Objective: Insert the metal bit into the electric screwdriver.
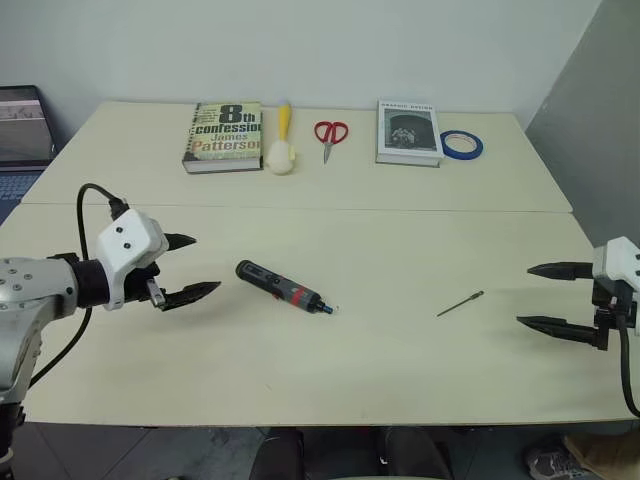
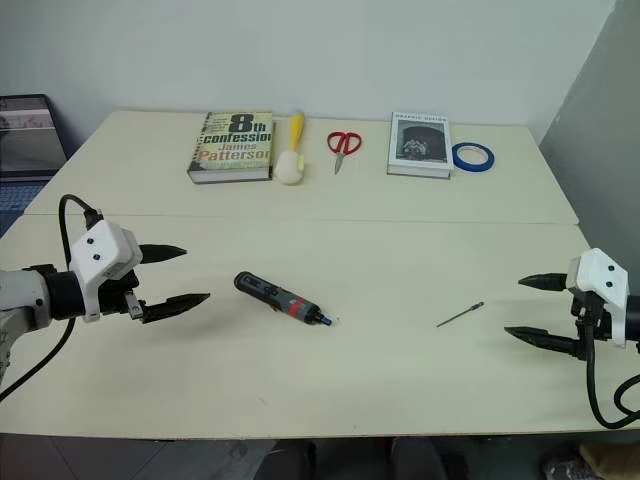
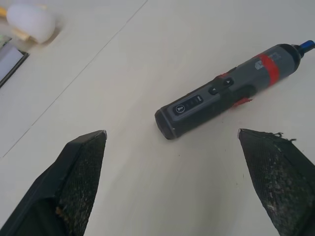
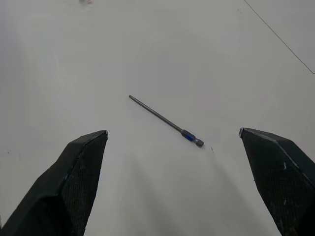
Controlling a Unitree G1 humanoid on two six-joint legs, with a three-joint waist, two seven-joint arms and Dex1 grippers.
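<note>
My left gripper (image 1: pixel 192 266) gapes empty before the electric screwdriver (image 1: pixel 284 287); my right gripper (image 1: pixel 538 296), likewise open, faces the metal bit (image 4: pixel 166 121), its blue band clear at the wrist.

Each hand, left (image 1: pixel 187 266) and right (image 1: pixel 550 296), has a white blocky housing, two black tapered fingers with textured inner pads, and a black cable looping behind it.

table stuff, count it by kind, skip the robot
paperback books: 2
yellow-handled white brush: 1
red-handled scissors: 1
blue tape roll: 1
black pen-shaped electric screwdriver, red band: 1
thin grey metal bit: 1
total: 7
</note>
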